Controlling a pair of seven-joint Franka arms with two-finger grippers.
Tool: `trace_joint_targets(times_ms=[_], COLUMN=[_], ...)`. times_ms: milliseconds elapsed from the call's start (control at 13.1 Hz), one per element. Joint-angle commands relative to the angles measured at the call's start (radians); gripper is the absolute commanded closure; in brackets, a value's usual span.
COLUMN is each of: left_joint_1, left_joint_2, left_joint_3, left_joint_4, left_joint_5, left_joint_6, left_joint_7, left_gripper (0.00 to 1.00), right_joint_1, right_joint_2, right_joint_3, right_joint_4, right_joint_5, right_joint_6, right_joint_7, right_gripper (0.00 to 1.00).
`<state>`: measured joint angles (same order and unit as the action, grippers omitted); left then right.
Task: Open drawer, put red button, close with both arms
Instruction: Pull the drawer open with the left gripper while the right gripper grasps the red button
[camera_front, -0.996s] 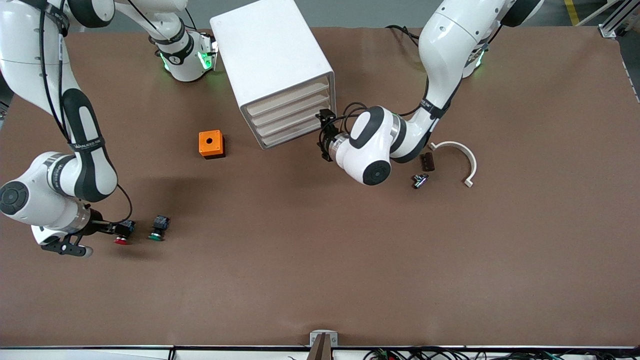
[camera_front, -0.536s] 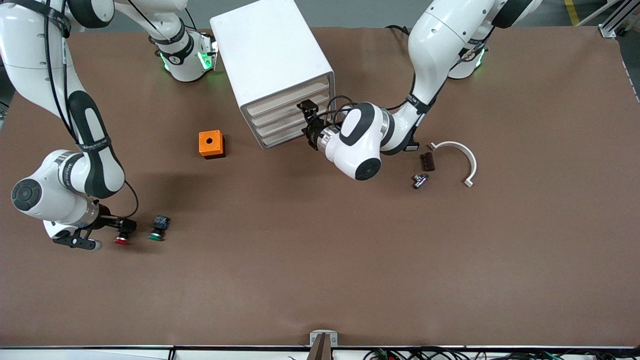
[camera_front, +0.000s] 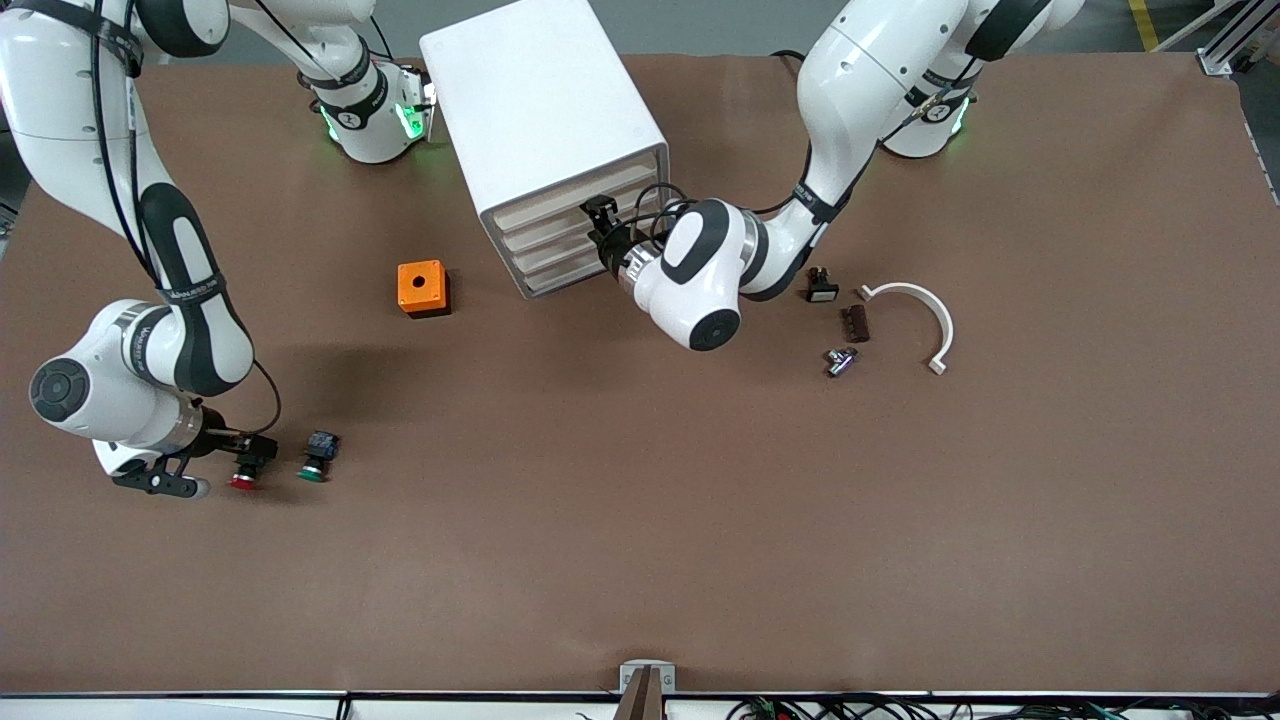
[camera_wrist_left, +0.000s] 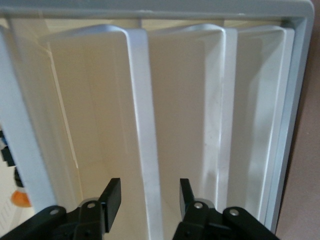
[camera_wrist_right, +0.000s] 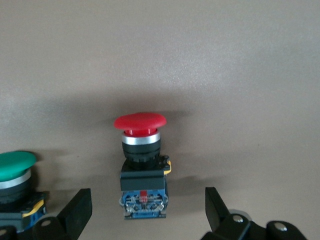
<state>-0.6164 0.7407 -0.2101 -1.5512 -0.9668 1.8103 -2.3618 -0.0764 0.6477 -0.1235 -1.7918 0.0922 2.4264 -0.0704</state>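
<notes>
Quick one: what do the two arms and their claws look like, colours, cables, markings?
Both arms are glossy white with rounded shells and black joint bands; a black strap with white lettering wraps each forearm. Thin black cables run along the outside. Green lights glow at both bases. The left claw and right claw are small and black with two flat fingers; silver screws show at their mounts in the wrist views.

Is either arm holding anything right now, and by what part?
Nothing is held yet. The left end effector straddles a drawer lip without gripping it; the right end effector sits open around the red button.
</notes>
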Motion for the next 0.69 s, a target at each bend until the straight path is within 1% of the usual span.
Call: trace_joint_targets(times_ms=[0,77,153,230,306,383,613], left_joint_1=[-0.019,-0.019,-0.016,-0.008,-0.003,-0.005,0.0], left_joint_2=[0.009,0.011,0.016,0.017,0.017,0.016,0.02], left_joint_3=[0.005,0.011,0.015,0.017,0.034,0.061,0.138], left_joint_4=[0.014,0.014,0.017,0.035,0.042,0.052,0.101], left_joint_5=[-0.018,-0.018,-0.015,-0.006,-0.001,-0.001,-0.007], left_joint_6=[-0.002,0.001,0.004,0.004,0.004,0.004,0.004], left_joint_7=[-0.016,-0.01,-0.01,-0.008,-0.008,-0.007,0.031], left_gripper=[0.68,0.87,1.0,1.0,1.0,1.0,1.0], right_joint_1=[-0.014,-0.013,-0.014,-0.013,-0.013,-0.013,-0.014], right_joint_2=[0.017,0.017,0.017,0.017,0.017,0.017,0.017], right_joint_3=[0.013,0.013,0.013,0.012,0.012,0.012,0.012], right_joint_4=[0.002,0.002,0.002,0.002,0.002,0.002,0.0], right_joint_5=[0.015,0.015,0.015,0.015,0.015,0.015,0.015], right_joint_6=[0.025,0.025,0.025,0.023,0.02,0.016,0.013], right_joint_7=[-0.032,-0.034,-0.032,-0.032,-0.032,-0.032,-0.031], right_gripper=[0.0,0.0,0.0,0.0,0.0,0.03,0.6])
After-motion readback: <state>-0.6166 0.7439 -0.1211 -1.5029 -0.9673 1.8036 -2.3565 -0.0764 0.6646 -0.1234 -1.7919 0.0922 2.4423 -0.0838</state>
